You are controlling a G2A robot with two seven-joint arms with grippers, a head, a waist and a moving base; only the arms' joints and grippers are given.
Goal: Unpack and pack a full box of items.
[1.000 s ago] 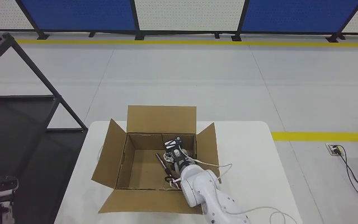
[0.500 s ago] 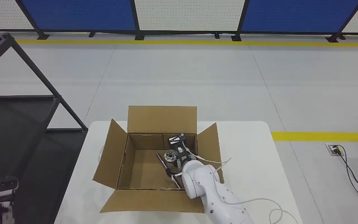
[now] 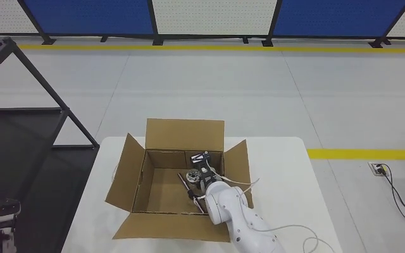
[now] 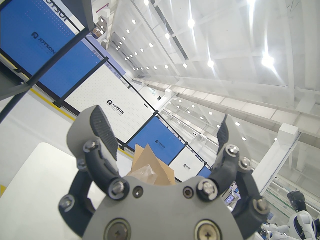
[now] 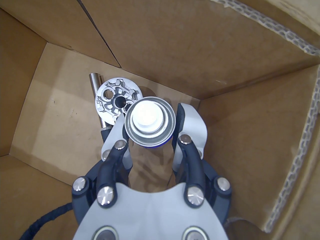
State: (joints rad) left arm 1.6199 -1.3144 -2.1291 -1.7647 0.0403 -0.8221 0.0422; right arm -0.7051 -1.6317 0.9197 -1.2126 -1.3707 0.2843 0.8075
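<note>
The spray can (image 5: pixel 150 122) stands upright inside the box (image 5: pixel 225 51), near one corner, between the right pincer's part-open fingers, probably so it travels without tipping. Just beside it, a toothed metal disc (image 5: pixel 113 99) and a steel rod (image 5: pixel 95 83) lie on the box floor. Outside the box, the left pincer (image 4: pixel 162 121) is spread and empty.
</note>
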